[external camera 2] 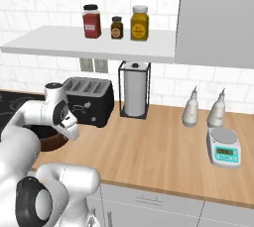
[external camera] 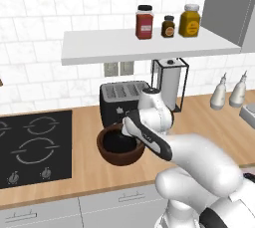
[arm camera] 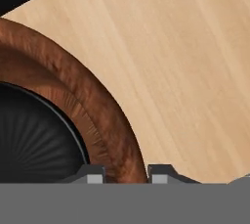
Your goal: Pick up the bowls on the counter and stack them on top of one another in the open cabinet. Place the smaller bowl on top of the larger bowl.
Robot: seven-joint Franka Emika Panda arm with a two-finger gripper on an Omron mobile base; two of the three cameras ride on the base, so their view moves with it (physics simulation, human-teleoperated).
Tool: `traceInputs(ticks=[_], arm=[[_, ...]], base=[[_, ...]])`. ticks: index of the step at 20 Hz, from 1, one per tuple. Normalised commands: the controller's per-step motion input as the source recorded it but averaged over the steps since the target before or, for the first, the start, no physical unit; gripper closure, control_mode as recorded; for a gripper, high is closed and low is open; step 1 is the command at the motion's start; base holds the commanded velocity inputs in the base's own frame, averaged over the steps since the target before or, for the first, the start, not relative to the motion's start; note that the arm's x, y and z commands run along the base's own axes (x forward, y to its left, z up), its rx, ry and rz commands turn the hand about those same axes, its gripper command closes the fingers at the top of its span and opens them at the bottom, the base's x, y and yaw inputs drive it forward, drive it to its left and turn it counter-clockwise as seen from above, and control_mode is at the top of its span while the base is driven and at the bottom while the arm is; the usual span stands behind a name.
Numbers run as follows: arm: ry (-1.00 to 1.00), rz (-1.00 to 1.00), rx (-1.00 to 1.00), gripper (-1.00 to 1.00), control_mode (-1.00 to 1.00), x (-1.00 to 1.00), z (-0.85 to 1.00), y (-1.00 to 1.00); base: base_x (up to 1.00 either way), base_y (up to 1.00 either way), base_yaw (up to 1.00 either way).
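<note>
Brown bowl [external camera 2: 49, 141] sits on the counter [external camera 2: 149, 146] beside the toaster [external camera 2: 88, 100] — arm partly covering it.

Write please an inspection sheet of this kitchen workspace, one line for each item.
Surface: light-brown wood-grain counter.
Job's things: reddish-brown wooden bowl, black inside, sits on the counter; white open shelf doesn't hold it.
Clutter: black toaster, paper towel holder, two white bottles, digital scale, three jars on the shelf.
Gripper: fingertips straddle the brown bowl's rim.
Cables: nothing seen.
Surroundings: black stovetop, white tiled wall.
</note>
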Motion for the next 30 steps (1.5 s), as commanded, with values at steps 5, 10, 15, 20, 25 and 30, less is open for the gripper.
traceInputs(ticks=[5,10,15,20,25,30], arm=[[-0.04,-0.16,0.0,1.0,-1.0,-0.54,0.88,-0.26],[-0.08,-0.17,0.0,1.0,-1.0,-0.58,0.95,-0.13],[-0.15,-0.15,0.0,1.0,-1.0,-0.44,1.0,-0.07],[-0.13,-0.06,0.0,1.0,-1.0,-0.2,1.0,0.0],[-0.19,-0.04,0.0,1.0,-1.0,-0.12,1.0,0.0],[-0.26,-0.02,0.02,1.0,-1.0,-0.03,1.0,0.0]], base=[[0.0,0.0,0.0],[0.0,0.0,0.0],[0.0,0.0,0.0],[0.0,0.0,0.0],[0.0,0.0,0.0],[0.0,0.0,0.0]])
